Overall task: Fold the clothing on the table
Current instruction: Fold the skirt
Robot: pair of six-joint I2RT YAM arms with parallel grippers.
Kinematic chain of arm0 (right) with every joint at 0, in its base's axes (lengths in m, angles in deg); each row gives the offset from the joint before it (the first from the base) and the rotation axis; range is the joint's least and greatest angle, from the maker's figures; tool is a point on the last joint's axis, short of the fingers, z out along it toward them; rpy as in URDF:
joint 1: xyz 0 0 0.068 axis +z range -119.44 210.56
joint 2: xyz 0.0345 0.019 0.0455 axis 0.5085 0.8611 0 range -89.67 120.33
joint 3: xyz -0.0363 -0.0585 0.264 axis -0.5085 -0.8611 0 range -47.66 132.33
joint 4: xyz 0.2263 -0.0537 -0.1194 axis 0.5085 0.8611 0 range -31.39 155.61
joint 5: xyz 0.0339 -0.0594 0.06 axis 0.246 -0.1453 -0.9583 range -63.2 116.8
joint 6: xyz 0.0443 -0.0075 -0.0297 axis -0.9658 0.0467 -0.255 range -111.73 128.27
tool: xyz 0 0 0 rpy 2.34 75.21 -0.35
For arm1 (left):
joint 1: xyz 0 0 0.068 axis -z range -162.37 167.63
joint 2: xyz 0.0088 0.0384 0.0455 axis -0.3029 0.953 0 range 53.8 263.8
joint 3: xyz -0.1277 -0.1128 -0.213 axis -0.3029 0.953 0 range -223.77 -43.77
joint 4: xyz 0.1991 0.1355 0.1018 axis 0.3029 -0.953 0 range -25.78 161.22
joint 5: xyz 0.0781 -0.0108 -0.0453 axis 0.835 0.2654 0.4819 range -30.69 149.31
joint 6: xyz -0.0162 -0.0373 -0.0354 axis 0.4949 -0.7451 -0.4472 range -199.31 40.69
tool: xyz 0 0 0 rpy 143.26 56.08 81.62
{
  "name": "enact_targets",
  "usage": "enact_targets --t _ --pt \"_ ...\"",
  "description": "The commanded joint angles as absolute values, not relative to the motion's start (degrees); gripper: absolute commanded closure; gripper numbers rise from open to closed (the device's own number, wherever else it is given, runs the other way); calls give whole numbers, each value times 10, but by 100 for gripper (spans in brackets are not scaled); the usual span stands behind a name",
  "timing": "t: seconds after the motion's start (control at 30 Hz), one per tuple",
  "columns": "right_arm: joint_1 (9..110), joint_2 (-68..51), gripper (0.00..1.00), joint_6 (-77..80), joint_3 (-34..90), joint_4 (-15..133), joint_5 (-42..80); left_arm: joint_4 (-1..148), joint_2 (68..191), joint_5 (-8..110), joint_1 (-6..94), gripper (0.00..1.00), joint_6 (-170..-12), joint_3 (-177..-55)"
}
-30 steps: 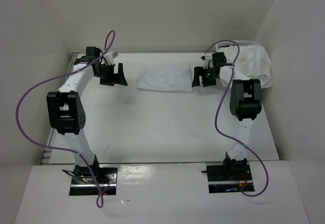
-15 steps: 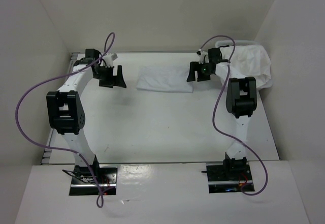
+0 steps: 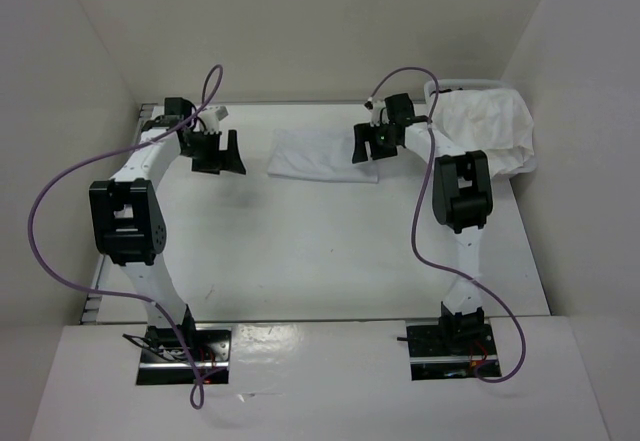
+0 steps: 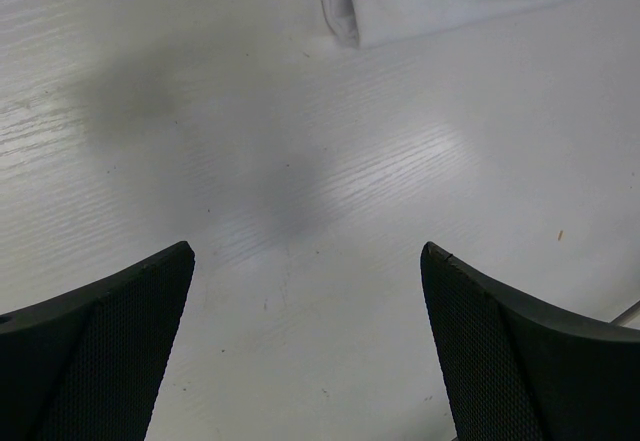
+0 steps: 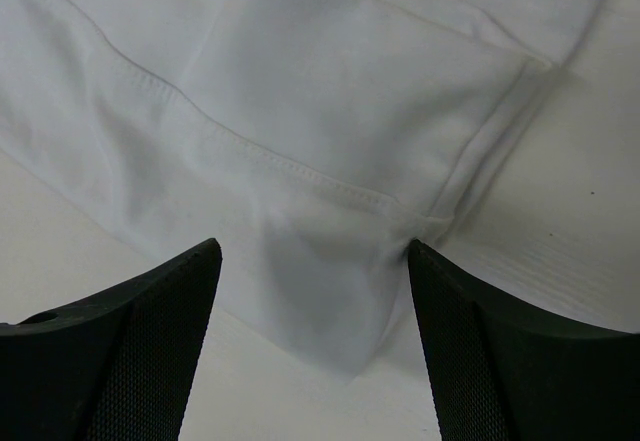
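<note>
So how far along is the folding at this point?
The white garment already lies as a flat rectangle at the far middle of the table, so most folding looks done. In hand: the right gripper is open over its right edge, holding nothing. The left gripper is open over bare table beside it. Left: perhaps a last fold, and a crumpled white pile waits at the far right.

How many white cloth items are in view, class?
2: a folded white garment at the table's far middle, and a crumpled white heap at its far right corner, possibly hiding more.
</note>
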State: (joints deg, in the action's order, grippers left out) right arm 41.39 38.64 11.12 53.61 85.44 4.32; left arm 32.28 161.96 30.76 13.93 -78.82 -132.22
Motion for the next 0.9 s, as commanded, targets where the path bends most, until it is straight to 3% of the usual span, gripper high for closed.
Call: enact_targets --t 0.0,0.87 --pt "410 382 20 121 542 842 61 323 1593 294 133 0 -768 -1317" --pt "410 394 29 132 537 831 142 328 1587 294 128 0 -768 -1311"
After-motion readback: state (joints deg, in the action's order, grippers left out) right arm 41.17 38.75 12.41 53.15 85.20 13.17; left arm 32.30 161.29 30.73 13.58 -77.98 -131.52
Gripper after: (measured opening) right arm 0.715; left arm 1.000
